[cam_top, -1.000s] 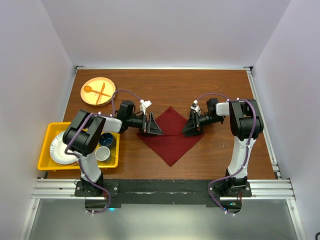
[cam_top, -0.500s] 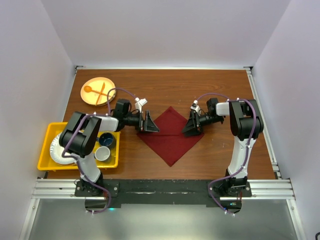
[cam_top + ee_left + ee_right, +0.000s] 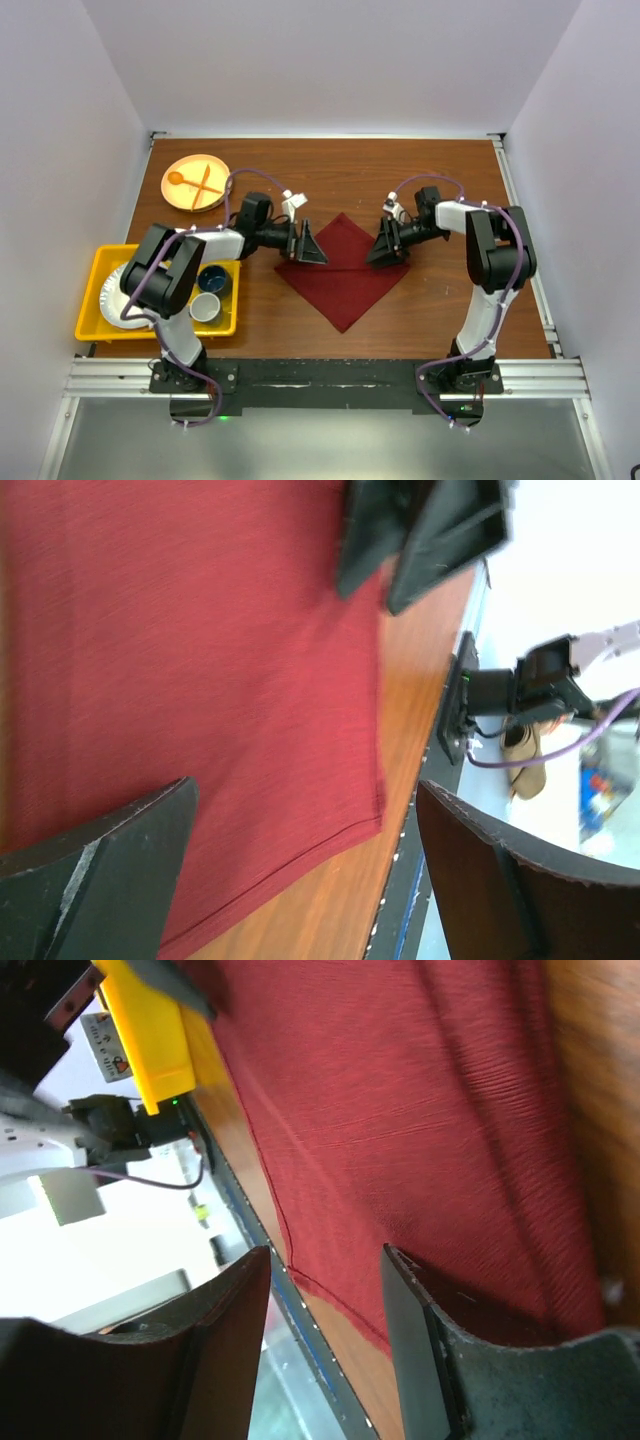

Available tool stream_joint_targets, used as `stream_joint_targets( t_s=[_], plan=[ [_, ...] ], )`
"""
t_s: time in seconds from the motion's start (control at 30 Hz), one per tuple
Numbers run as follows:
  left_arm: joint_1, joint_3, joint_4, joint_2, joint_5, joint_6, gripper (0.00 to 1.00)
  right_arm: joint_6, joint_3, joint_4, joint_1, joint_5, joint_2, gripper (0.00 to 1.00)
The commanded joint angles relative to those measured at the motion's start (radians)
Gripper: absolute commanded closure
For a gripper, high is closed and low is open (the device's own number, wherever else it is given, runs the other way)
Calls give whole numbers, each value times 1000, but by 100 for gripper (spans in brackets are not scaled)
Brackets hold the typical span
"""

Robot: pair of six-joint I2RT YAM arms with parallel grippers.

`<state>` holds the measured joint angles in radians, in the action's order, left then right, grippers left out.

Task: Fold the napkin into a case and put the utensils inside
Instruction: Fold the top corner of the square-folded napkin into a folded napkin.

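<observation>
The maroon napkin point(image 3: 343, 272) lies flat on the wooden table as a diamond, one corner toward the arms. My left gripper point(image 3: 311, 245) hovers open over its left corner, jaws wide with only cloth point(image 3: 200, 630) beneath them point(image 3: 305, 790). My right gripper point(image 3: 386, 245) stands open at the right corner, with nothing between its fingers point(image 3: 325, 1255); the red cloth point(image 3: 400, 1090) and its hemmed near corner lie below. The two grippers face each other across the napkin. No folded case shows. The utensils are on the plate at the back left.
An orange plate point(image 3: 185, 195) with an orange spoon and fork sits at the back left. A yellow tray point(image 3: 90, 325) at the left edge holds a white plate and two cups. The table's near edge and black rail point(image 3: 320, 372) run below the napkin's corner.
The left gripper has shifted slightly toward the back, over the napkin's left corner. The right arm's elbow has swung outward; its gripper has hardly moved. The napkin lies as before.
</observation>
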<state>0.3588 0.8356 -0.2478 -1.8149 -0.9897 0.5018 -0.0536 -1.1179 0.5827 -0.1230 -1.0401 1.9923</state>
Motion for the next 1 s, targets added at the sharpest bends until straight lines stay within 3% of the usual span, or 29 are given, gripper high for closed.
stream_joint_targets(
  t_s=[0.0,0.2,0.37,0.73,0.97],
  plan=[
    [115,83,-42,98,9,-16,4,-29,-33,52,8,51,-168,55],
    [239,163,-215,-32,77,125,6,-32,-23,71,19,178,-182,70],
    [313,287,-234,-158,115,175,7,-22,-31,30,20,274,-113,76],
    [324,260,-237,-242,111,211,7,-34,-40,2,20,385,-24,80],
    [266,177,-232,-245,126,233,7,-32,-30,2,20,413,-18,80]
  ],
)
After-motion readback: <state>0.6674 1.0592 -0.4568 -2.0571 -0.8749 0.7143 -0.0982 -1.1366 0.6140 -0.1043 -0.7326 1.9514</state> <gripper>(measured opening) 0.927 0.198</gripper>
